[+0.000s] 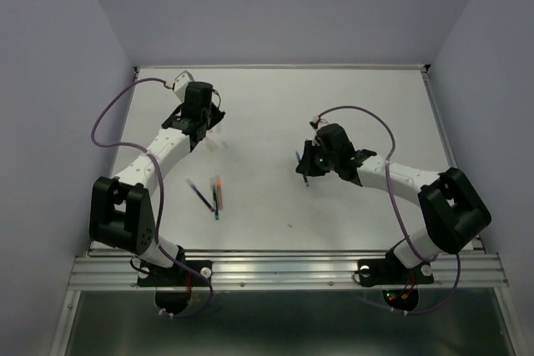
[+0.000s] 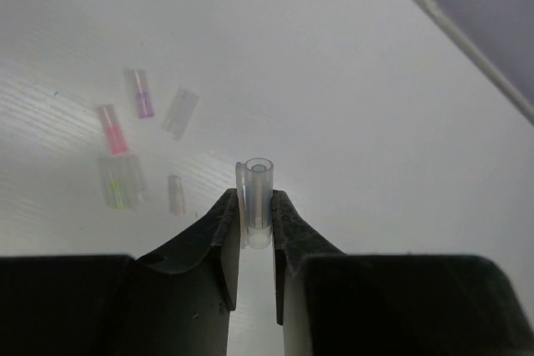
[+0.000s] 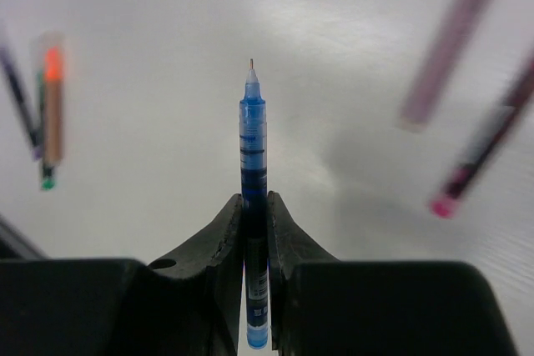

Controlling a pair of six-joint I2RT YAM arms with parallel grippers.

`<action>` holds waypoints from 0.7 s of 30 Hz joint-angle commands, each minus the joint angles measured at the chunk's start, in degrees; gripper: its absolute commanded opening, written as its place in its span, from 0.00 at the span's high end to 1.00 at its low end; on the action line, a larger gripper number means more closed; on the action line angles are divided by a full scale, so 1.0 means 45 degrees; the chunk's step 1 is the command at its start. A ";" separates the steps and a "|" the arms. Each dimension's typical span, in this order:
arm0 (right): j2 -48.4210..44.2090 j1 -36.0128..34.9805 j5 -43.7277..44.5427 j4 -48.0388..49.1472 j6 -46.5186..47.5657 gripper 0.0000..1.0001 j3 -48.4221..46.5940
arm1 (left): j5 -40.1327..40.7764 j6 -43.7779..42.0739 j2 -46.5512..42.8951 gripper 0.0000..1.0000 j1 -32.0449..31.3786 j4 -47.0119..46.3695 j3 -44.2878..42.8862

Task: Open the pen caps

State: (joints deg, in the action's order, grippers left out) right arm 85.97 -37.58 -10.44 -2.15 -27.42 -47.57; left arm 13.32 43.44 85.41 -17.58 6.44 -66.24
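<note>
Pinches a clear cap [image 2: 257, 185] between left gripper [image 2: 256, 214] jaws, near loose caps [image 2: 111, 129] on the table [image 2: 334, 81]. Clamps a blue pen [image 3: 253, 122], tip bare, in right gripper [image 3: 254, 214] jaws.

Right end effector [image 3: 254, 216] grips uncapped blue pen [image 3: 254, 139].

Two matching arms in white and black, as we see them.
We find the left arm [image 1: 158, 152] and right arm [image 1: 400, 177] built alike, with white tubular links between chunky black joint housings, each on a black base [image 1: 179, 277] bolted to a silver rail [image 1: 284, 271]. A thin purple cable [image 1: 104, 118] loops along each arm to the wrist. The left tool [image 2: 257, 206] and right tool [image 3: 255, 206] have matte black fingers [image 2: 225, 231] with curved, tapering tips. We notice small red and green lights [image 1: 390, 296] below the right base.
</note>
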 commanded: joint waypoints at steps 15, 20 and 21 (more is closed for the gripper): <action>0.1987 0.3272 0.6264 -0.1728 0.0683 0.82 -0.1655 | 0.0028 -0.0747 0.1605 1.00 0.0001 0.0894 0.1732; 0.2086 0.3274 0.6597 -0.1924 0.0722 0.70 -0.1850 | 0.0145 -0.0767 0.2036 1.00 0.0021 0.1089 0.1419; 0.2028 0.3274 0.6481 -0.1905 0.0741 0.67 -0.1831 | 0.0145 -0.0767 0.2095 1.00 0.0021 0.1089 0.1419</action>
State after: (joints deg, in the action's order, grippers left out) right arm 95.33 -23.20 16.47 -10.74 -24.80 -53.15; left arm 13.04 40.93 94.83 -17.58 10.59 -57.78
